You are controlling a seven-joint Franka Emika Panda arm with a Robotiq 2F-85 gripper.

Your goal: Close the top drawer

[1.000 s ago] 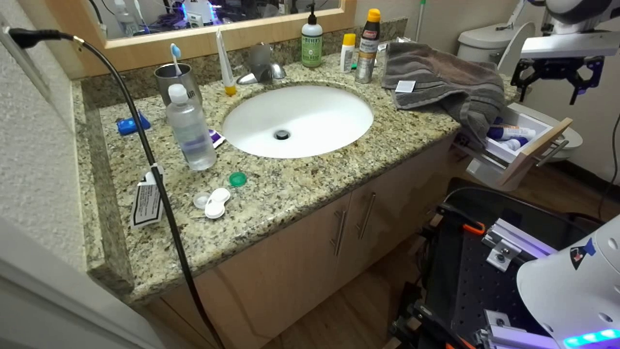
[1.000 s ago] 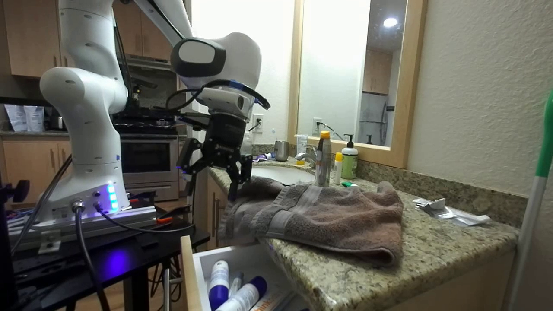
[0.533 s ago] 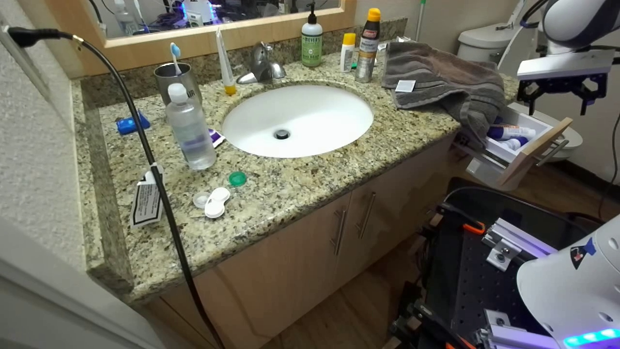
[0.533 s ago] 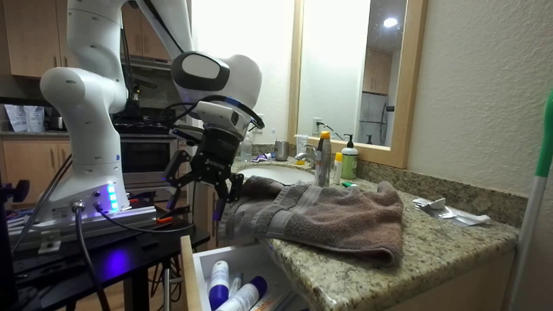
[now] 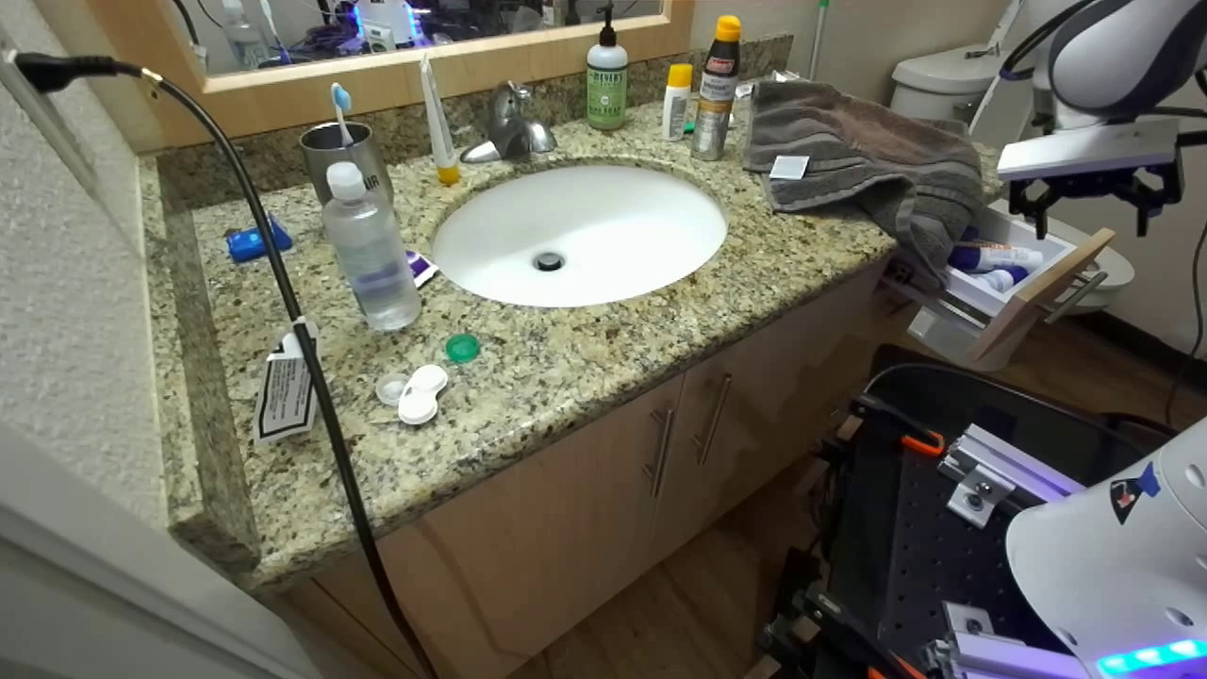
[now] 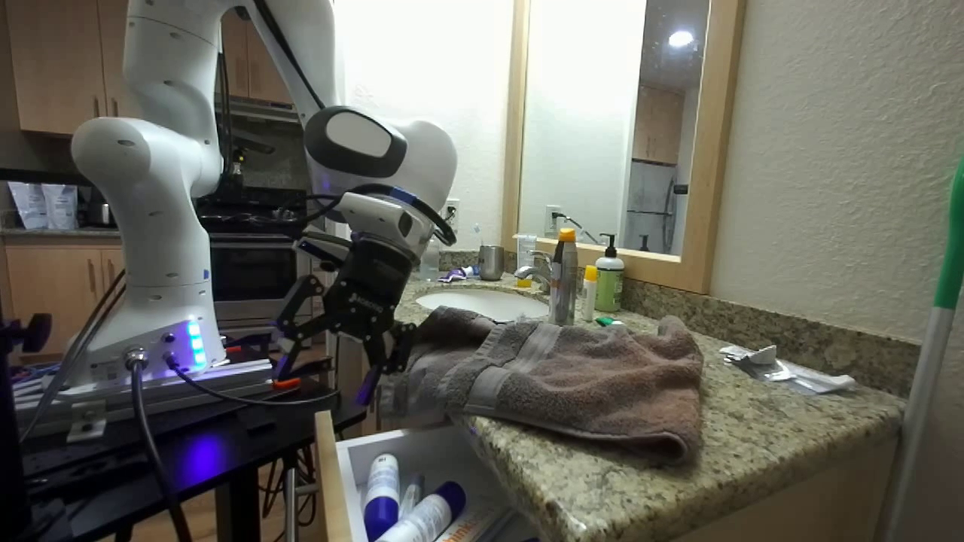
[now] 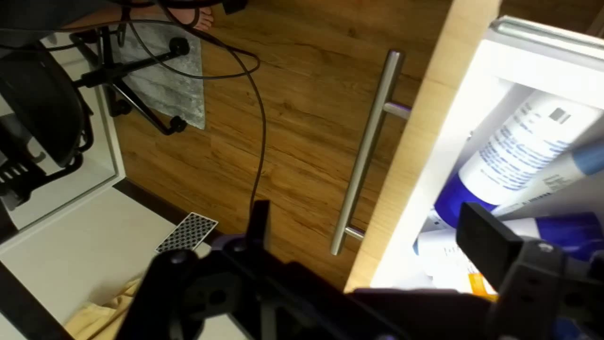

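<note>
The top drawer (image 5: 1051, 288) stands pulled out at the far end of the vanity, with a tan front panel and white side walls. It also shows in an exterior view (image 6: 331, 482) and in the wrist view (image 7: 415, 141). A metal bar handle (image 7: 365, 151) is on its front. White and blue bottles (image 7: 514, 156) lie inside. My gripper (image 6: 324, 376) is open and empty, tilted, above the drawer and apart from it. In the wrist view the gripper (image 7: 368, 219) has one finger over the floor side of the front panel and the other over the drawer's inside.
A grey-brown towel (image 6: 572, 376) lies on the granite counter (image 6: 791, 444) and hangs over its edge beside the drawer. A spray can (image 5: 717, 90) and a soap bottle (image 5: 606, 80) stand behind the sink. The robot's black cart (image 5: 905, 528) stands close to the vanity. A toilet (image 5: 943, 85) is beyond.
My gripper has moved down toward the drawer and tilted. In an exterior view it has also shifted left, away from the towel. The drawer has not moved.
</note>
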